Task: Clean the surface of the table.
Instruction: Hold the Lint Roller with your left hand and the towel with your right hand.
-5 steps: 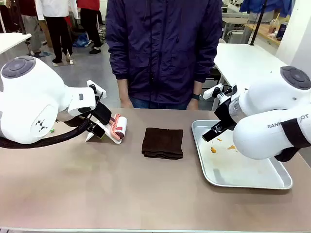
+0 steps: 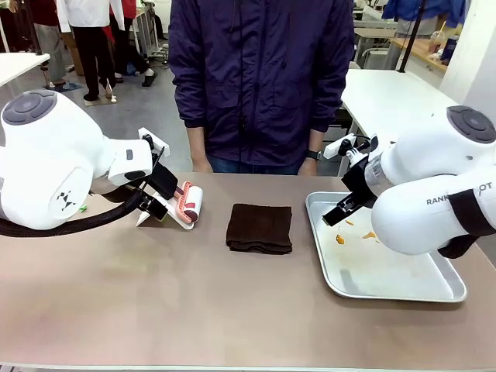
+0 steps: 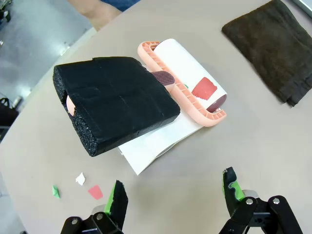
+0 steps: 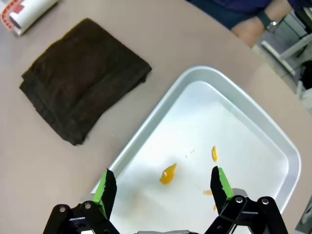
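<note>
The brownish-tan table carries a lint roller with a thick black foam handle, a pink frame and a white roll, lying on a white sheet. My left gripper hangs open above the table, short of the roller and touching nothing. A folded dark brown cloth lies mid-table. Small green, white and red scraps lie by my left fingers. My right gripper is open over the silver tray with nothing between its fingers.
Orange smears mark the tray floor. A person in a dark jacket stands at the far edge, hands down behind it. The near half of the table is bare except for the tray's near end. White tables stand behind on both sides.
</note>
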Controlling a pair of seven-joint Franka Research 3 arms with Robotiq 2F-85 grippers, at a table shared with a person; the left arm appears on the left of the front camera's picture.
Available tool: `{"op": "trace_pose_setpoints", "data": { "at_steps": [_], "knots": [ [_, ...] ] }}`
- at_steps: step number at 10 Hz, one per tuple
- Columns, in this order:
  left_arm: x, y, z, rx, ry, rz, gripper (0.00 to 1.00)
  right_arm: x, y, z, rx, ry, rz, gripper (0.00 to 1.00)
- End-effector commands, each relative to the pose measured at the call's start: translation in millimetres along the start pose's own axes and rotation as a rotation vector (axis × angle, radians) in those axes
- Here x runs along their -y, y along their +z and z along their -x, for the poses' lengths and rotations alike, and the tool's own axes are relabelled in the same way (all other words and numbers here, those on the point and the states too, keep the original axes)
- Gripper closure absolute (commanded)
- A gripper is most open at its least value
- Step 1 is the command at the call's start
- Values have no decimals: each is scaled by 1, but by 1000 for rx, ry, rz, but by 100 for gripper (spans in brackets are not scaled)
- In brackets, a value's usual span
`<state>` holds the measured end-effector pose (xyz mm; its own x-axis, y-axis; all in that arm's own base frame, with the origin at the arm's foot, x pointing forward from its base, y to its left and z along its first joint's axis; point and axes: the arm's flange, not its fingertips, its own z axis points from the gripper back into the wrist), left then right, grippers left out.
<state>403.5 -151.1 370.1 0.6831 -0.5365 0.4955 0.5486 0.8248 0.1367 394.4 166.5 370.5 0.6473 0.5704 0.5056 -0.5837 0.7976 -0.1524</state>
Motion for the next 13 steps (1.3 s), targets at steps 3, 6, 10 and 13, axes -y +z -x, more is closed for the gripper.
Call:
{"op": "trace_pose_setpoints", "data": {
  "at_steps": [3, 6, 10, 13],
  "knots": [
    [0, 0, 0, 0, -1, 0, 0, 0, 0, 0, 0, -1, 0, 0],
    [0, 0, 0, 0, -1, 0, 0, 0, 0, 0, 0, -1, 0, 0],
    [0, 12, 3, -11, 6, 19, 0, 1, 4, -5, -108, -166, 32, 0],
    [-4, 63, 0, -248, 300, 139, 0, 11, 34, -14, -218, -388, -230, 0]
  ]
}}
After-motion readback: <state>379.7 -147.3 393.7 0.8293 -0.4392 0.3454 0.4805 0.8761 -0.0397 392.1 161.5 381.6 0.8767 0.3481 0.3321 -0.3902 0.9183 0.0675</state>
